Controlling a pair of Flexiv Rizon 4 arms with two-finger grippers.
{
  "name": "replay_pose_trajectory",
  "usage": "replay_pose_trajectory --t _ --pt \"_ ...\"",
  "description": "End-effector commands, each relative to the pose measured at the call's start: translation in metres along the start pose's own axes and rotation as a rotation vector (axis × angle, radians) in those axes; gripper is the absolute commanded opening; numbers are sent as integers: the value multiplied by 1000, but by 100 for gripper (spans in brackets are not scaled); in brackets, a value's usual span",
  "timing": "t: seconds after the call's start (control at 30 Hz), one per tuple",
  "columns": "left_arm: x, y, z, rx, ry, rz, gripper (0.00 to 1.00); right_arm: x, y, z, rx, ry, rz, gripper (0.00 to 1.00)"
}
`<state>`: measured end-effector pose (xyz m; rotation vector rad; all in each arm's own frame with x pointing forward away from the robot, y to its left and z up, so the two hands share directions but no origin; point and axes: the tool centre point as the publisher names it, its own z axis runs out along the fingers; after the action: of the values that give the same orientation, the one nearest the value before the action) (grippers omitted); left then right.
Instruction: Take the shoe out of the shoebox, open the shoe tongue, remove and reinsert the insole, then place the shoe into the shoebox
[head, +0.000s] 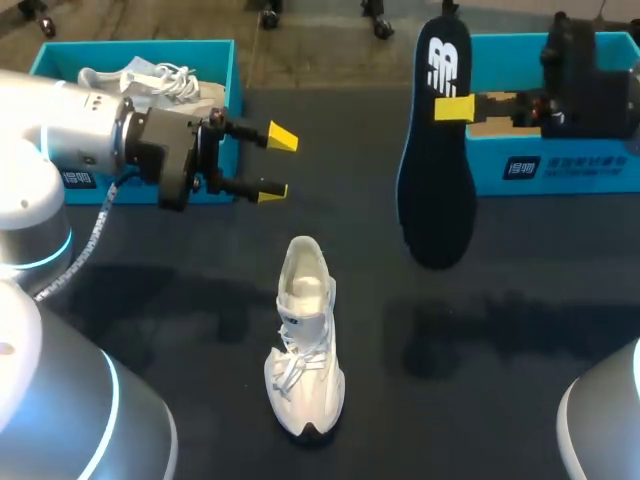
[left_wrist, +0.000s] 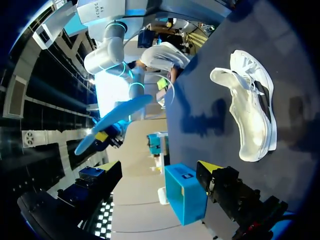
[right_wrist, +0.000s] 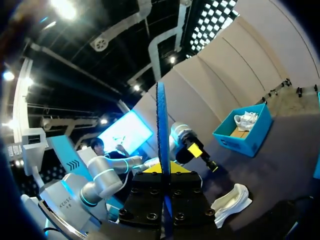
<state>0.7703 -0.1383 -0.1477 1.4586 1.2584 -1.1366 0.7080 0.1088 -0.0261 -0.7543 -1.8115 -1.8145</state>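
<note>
A dark table (head: 520, 300) carries one blue shoebox (head: 60, 55) at 10 o'clock and a second shoebox (head: 570, 170) at 2 o'clock. The left gripper (head: 277, 165) hovers at 10 o'clock, fingers apart and empty. The right gripper (head: 452, 108), at 2 o'clock, clamps the black, blue-edged insole (head: 435, 190) upright. The white shoe (head: 303, 340) stands on the table at 6 o'clock, toe pointing to 6.

The table (head: 500, 420) is the furniture that matters from where I stand: a broad top with a dark, matte, almost black covering (it reads faintly blue from the left wrist camera). Its far edge runs straight across. Light falls on it from overhead and leaves 2 soft-edged shadows (head: 445, 345) across the middle, left and right of centre, darker than the covering around them.
</note>
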Motion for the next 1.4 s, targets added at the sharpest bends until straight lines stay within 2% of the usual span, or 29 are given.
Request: replay_pose_trajectory --t 0.03,0.07,0.2,0.27,0.3,0.33,0.43,0.53,0.93,1.13,1.4 --pt "1 1 1 0 -1 2 100 -12 7 5 15 25 1 0" --pt "1 1 1 0 -1 2 100 -12 7 5 15 25 1 0" --pt "1 0 3 2 -12 -5 100 -54 16 24 52 39 202 0" --pt "2 0 5 -1 -43 1 100 -67 18 30 59 50 269 0" --pt "2 0 5 -1 -43 1 100 -67 18 30 59 50 269 0" --pt "1 2 7 13 -76 -5 100 -80 19 37 86 46 333 0" --pt "-1 3 10 15 -112 -19 100 -92 19 46 114 31 409 0" --pt "-7 1 14 29 -149 -49 100 -101 17 57 98 44 470 0" --pt "-10 -4 19 16 -143 -20 100 -103 15 59 107 57 487 0" --pt "-12 -11 25 -16 -187 -21 100 -127 0 72 36 41 633 0" --pt "-16 -2 40 -47 -220 -14 100 -134 -4 83 17 -3 720 0"
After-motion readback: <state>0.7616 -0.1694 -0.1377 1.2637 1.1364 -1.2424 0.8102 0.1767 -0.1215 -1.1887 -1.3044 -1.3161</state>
